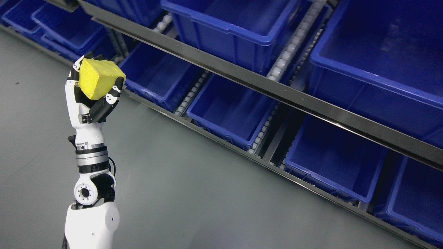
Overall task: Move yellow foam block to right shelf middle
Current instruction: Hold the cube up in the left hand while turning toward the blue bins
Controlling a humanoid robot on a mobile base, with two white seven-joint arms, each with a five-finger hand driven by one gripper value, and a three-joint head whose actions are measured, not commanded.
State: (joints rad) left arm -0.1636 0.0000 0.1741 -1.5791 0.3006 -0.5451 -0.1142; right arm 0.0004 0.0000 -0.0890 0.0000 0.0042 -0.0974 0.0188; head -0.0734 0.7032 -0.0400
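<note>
- Holding the yellow foam block (98,77): left hand (91,95) raised upright over the grey floor (180,193), fingers (116,91) curled round the block's sides, block seated in the palm, top face clear.
- Block sits in the air just in front of the shelf rack (277,90), level with its lower-left front rail, touching no bin.
- Blue bins (228,110) stand in rows on the tilted roller shelves; nearest bin (157,77) lies just right of the hand.

Even, dim overhead light; hand and block sharp, shelves and bins slightly blurred; deep shadow inside the blue plastic bins (238,114); faint sheen on the grey floor (173,193).
</note>
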